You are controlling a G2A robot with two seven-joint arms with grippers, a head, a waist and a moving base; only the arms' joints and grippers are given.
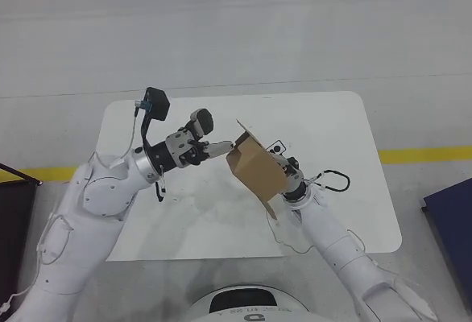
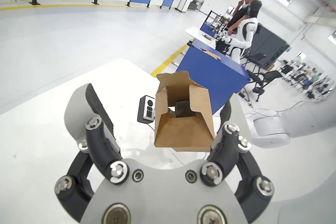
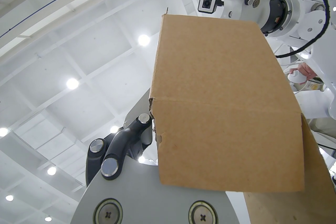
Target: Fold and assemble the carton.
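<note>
Top view looks down at the table (image 1: 325, 129); both wrist views (close in) share the carton (image 2: 181, 130).

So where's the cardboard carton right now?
In the top view the carton is held above the middle of the white table by the right arm's fingers, with the left arm's open fingers close beside it.

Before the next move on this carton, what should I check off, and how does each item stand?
1. Grip: ok, right gripper holds the carton above the table.
2. Free hand ready: ok, left gripper is open.
3. Alignment: ok, left gripper faces the carton's open end.
4. End closed: not ok, top flap stands up, inside visible.
5. Contact between left gripper and carton: cannot tell.
</note>
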